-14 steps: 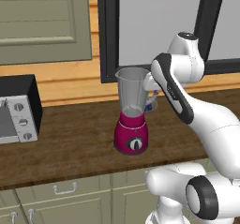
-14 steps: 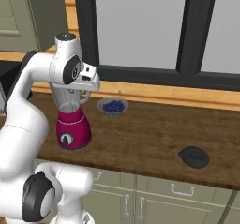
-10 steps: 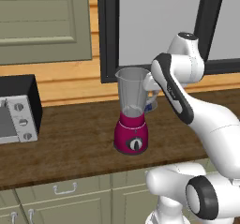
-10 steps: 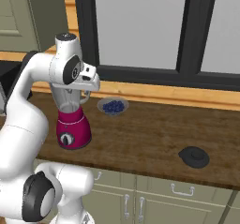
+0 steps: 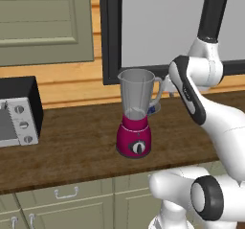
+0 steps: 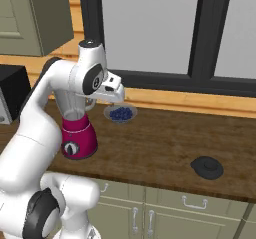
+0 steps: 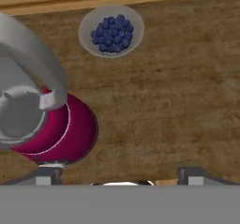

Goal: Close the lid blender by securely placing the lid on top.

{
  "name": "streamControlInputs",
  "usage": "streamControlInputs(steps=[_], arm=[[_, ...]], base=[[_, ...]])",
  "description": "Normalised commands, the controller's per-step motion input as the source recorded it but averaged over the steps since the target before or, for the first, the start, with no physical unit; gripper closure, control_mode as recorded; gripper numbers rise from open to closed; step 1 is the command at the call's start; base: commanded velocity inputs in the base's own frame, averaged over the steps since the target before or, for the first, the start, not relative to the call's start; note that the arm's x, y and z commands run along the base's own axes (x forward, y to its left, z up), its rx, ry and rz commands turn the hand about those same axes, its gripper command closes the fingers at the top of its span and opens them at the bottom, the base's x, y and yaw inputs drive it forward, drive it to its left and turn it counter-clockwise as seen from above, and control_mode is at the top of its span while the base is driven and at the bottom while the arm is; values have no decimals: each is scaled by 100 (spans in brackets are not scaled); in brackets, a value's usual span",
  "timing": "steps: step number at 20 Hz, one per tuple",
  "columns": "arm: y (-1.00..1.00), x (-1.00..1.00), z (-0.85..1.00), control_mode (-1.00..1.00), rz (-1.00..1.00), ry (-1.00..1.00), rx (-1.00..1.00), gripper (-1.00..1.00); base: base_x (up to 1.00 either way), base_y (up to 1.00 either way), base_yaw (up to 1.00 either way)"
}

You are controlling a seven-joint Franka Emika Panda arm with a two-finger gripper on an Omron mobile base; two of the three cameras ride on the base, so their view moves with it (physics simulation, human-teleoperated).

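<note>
While the blender stands open-topped on the wooden table, its lid lies flat well to the right, near the front edge. My gripper hangs above the table just right of the blender's jar, its fingers spread wide with nothing between them. A bowl of blueberries sits near the far wall. A toaster oven stands far left.
</note>
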Motion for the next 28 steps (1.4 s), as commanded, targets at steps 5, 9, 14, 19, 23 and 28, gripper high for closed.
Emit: streamControlInputs(steps=[5, 9, 14, 19, 23, 28], arm=[[-100, -4, -18, -100, -25, 0, 4, -100], [-100, 0, -28, -100, -33, 4, 0, -100], [-100, 0, -37, -100, -37, 7, 0, -100], [-100, 0, -46, -100, -39, 13, 0, -100], [-100, -3, -46, -100, -43, 18, 3, -100], [-100, -9, -38, -100, -43, 18, 7, -100]], base=[[0, 0, 0], [0, 0, 0], [0, 0, 0], [0, 0, 0], [0, 0, 0], [0, 0, 0]])
